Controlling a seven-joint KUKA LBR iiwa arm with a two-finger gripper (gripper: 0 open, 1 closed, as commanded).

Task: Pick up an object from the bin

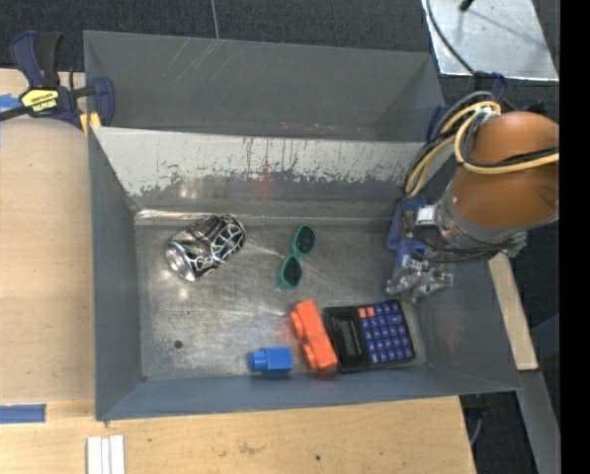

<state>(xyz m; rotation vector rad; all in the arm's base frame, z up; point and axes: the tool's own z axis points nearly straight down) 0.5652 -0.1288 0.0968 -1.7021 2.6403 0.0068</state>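
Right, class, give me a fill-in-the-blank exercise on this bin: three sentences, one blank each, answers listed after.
1. The calculator has ____ keys.
2. The orange block lies on the view's ____ side of the calculator.
3. Of the things in the bin, the gripper is nearest the ____.
Missing words: blue; left; calculator.

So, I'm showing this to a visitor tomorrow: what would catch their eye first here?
Probably the arm with its orange cover, over the right side of the bin, just behind the calculator with blue keys at the front wall. Next, the bright orange block against the calculator's left edge, a small blue block beside it. A crushed can and green sunglasses lie farther back.
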